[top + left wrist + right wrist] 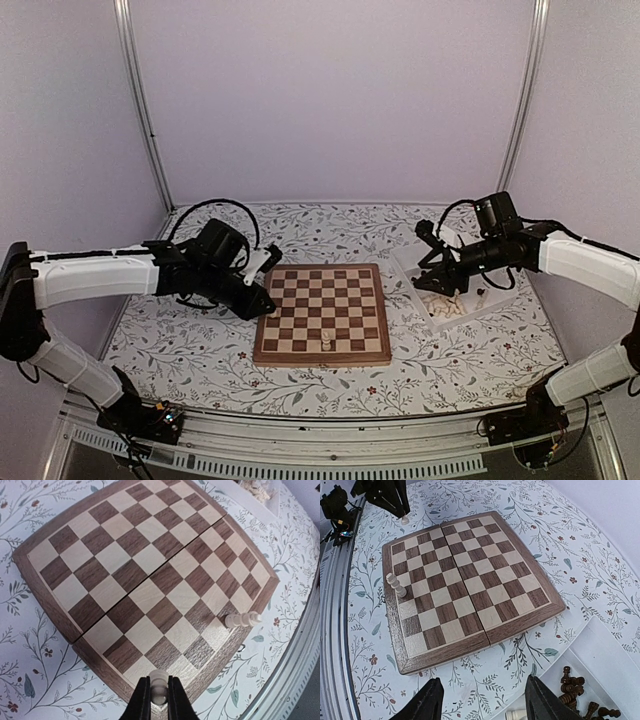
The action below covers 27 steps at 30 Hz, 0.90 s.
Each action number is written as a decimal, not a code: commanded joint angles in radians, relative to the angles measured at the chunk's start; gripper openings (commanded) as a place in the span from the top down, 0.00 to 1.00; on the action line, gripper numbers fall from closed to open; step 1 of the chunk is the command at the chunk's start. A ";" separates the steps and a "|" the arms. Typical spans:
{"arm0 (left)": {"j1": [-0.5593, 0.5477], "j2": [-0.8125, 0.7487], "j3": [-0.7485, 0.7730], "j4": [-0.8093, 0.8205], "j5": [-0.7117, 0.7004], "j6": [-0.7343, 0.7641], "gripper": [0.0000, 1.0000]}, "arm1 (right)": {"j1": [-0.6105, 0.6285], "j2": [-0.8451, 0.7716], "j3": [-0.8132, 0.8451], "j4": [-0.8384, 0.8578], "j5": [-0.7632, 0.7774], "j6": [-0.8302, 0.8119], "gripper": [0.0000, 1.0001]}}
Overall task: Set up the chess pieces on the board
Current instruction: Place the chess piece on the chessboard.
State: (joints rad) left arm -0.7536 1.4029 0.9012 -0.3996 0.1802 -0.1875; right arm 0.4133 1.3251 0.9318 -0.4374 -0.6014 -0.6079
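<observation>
The board [320, 315] lies flat in the middle of the table, also in the left wrist view [150, 575] and the right wrist view [470, 580]. One pale cream piece [325, 340] [242, 619] [396, 586] stands upright in its near edge row. My left gripper [266, 301] [159, 700] is shut on another pale cream piece [159, 686] and hangs over the board's left edge. My right gripper [436, 284] [482, 705] is open and holds nothing, above the inner edge of the white tray [405, 262].
The white tray [600, 655] at the right of the board holds several dark brown pieces [575, 687] and pale pieces [450, 308]. A floral cloth [180, 340] covers the table. Walls enclose the back and sides.
</observation>
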 commanded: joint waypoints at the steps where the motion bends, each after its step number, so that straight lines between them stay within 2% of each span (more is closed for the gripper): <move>1: -0.007 0.052 0.011 -0.058 -0.004 -0.010 0.91 | -0.013 0.013 -0.017 0.069 -0.003 -0.014 0.41; 16: -0.030 0.171 0.050 -0.048 -0.016 -0.005 0.90 | -0.012 0.019 -0.021 0.084 0.003 -0.012 0.41; 27: -0.047 0.230 0.100 -0.107 -0.078 -0.003 0.90 | -0.012 0.017 -0.028 0.084 -0.004 -0.015 0.41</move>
State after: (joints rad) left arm -0.7803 1.6196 0.9699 -0.4652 0.1379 -0.1913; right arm 0.4053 1.3331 0.9188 -0.3721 -0.6006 -0.6174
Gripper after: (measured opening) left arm 0.106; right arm 0.588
